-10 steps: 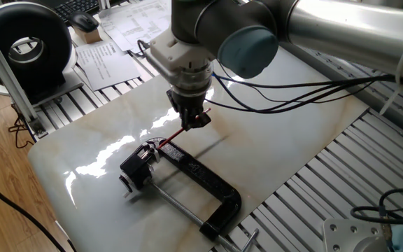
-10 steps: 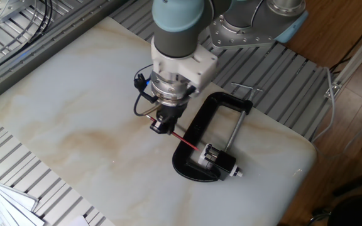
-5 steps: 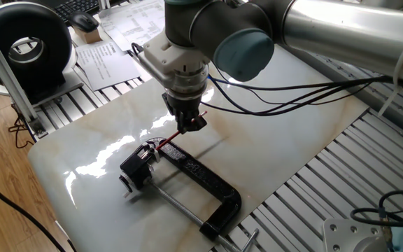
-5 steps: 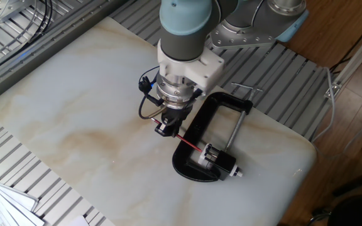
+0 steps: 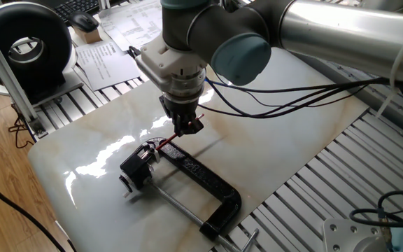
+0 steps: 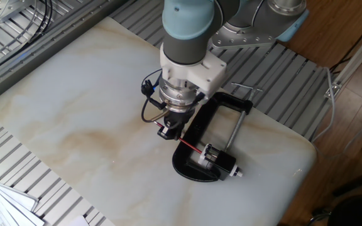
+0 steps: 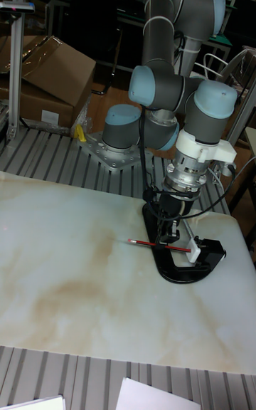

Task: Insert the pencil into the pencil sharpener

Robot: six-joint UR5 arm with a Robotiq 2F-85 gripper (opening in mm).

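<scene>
My gripper (image 5: 189, 128) is shut on the thin red pencil (image 5: 168, 142), holding it low over the white marble tabletop. The pencil slants down from the fingers to the small black pencil sharpener (image 5: 137, 166). Its front end meets the sharpener's face; how deep it sits I cannot tell. From the other side, the gripper (image 6: 168, 132), pencil (image 6: 191, 147) and sharpener (image 6: 220, 162) line up. In the tall view the pencil's back end sticks out left past the gripper (image 7: 169, 233), pointing away from the sharpener (image 7: 208, 250).
A large black C-clamp (image 5: 208, 178) with a silver screw rod (image 5: 177, 206) holds the sharpener on the marble slab (image 5: 278, 140). Arm cables (image 5: 285, 91) hang over the slab. Papers (image 5: 107, 59) and a black round device (image 5: 30, 45) lie beyond the far-left edge.
The gripper has moved along the pencil's line toward the sharpener. The stretch of red pencil showing between the fingers and the sharpener is shorter. Clamp and sharpener have stayed put.
</scene>
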